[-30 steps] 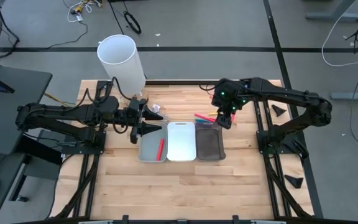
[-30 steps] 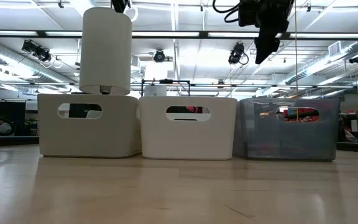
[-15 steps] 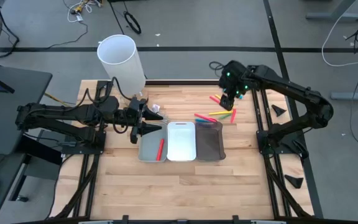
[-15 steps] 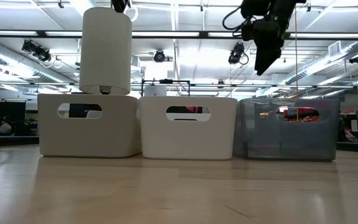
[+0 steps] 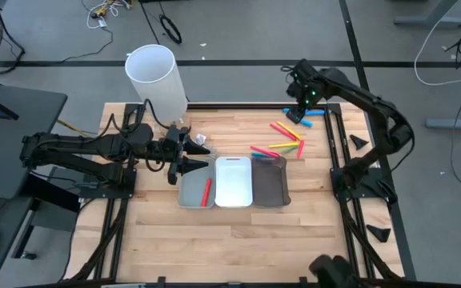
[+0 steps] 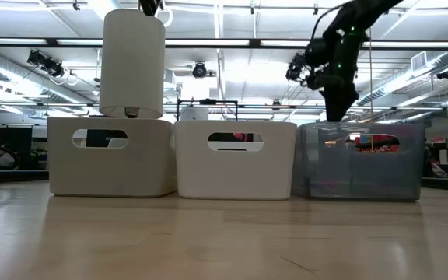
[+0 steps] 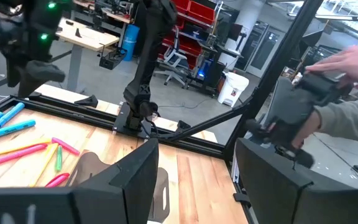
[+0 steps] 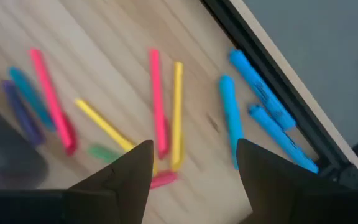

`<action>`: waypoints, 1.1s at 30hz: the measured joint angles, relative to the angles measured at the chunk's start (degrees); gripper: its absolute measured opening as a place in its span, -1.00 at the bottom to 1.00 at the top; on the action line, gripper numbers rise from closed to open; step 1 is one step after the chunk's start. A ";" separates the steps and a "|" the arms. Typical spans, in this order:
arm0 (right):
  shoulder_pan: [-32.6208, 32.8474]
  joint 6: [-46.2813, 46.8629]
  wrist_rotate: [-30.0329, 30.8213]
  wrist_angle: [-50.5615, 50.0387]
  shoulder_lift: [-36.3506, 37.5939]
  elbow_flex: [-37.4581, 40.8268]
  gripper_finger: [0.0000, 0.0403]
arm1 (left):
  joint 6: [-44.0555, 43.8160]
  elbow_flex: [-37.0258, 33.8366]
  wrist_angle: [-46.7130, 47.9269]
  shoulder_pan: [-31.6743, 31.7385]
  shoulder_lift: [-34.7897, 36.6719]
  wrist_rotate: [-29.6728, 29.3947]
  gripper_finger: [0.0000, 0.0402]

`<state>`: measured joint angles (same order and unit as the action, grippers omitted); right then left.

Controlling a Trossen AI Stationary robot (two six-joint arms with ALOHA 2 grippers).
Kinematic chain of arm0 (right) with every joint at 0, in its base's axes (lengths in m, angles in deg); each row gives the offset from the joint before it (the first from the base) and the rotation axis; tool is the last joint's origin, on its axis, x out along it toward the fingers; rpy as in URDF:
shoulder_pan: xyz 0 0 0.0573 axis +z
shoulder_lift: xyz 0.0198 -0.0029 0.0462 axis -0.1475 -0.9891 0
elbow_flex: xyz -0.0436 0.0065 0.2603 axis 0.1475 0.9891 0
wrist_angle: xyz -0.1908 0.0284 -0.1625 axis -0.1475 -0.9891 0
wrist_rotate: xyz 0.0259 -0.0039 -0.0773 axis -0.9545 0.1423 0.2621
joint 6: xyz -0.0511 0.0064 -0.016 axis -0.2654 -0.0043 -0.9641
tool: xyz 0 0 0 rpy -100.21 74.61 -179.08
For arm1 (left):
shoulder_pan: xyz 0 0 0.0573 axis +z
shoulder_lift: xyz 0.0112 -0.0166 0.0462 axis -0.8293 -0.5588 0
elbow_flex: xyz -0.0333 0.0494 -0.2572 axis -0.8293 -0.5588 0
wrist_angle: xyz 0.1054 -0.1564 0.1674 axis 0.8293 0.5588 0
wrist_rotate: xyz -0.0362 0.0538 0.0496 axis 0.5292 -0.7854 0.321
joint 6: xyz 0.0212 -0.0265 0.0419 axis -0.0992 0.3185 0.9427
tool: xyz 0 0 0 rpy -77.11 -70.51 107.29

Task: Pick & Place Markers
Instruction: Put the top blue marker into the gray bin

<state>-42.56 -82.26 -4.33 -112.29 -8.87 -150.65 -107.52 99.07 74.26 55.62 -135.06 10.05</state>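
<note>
Loose markers [image 5: 282,140] lay behind the trays [image 5: 232,182]; right gripper [image 5: 298,114] hovered above, fingers apart and empty; light, stiff, smooth barrels probably want a mid-barrel grip.

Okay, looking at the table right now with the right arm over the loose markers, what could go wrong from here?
1. The blue markers lie along the table's far edge by the black frame rail; a nudge from the open right gripper above them could roll one off.
2. The pink marker and yellow marker lie almost touching, so one grasp may catch both.
3. The open left gripper hovers at the grey tray, perhaps crowding a drop there.
</note>
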 joint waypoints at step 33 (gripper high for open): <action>-7.68 -6.05 8.50 -11.39 -27.92 -14.03 0.16 | 0.00 0.02 0.02 0.00 0.00 0.00 0.10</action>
<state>-50.24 -88.31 4.17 -123.68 -36.79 -164.69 -107.52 99.10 74.28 55.62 -135.06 10.05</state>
